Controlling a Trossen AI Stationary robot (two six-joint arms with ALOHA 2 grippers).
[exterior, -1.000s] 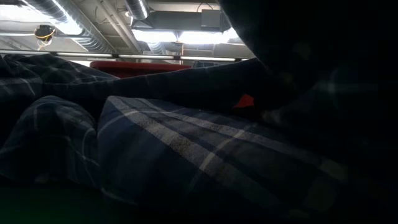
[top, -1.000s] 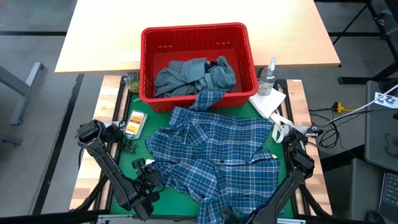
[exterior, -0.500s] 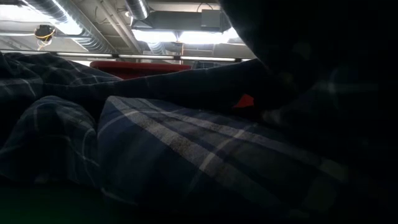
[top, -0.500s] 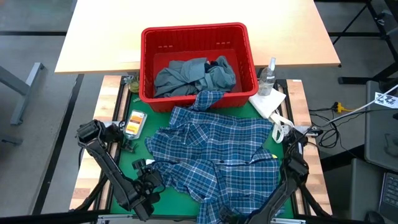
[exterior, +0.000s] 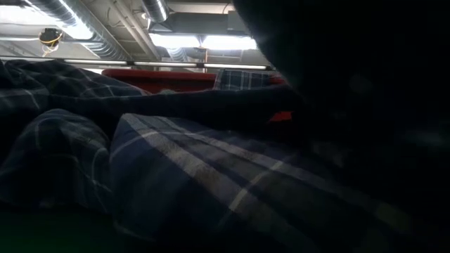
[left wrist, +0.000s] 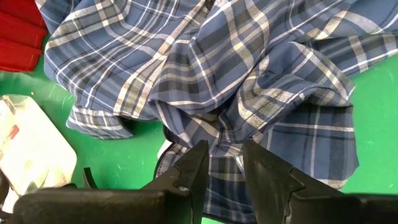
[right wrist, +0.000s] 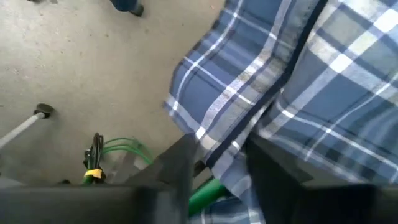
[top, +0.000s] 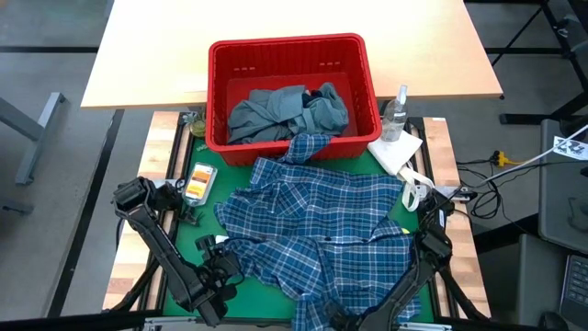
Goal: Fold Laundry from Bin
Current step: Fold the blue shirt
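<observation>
Spreading step: the right gripper (right wrist: 217,163) is at the edge of the crumpled blue-white plaid cotton shirt (top: 317,234), the left gripper open above it; next, 2 edges need pulling flat.

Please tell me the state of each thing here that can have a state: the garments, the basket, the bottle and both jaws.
Plaid shirt: spread crumpled on the green mat, unfolded.
Grey-blue garment: bunched inside the bin.
Bin: upright, still holding laundry.
Spray bottle: standing upright.
Left gripper: jaws open, holding nothing.
Right gripper: jaws around the shirt's edge.

shirt (top: 317,230): soft woven plaid cloth | bin (top: 220,92): glossy red plastic | mat (top: 266,294): matt green
</observation>
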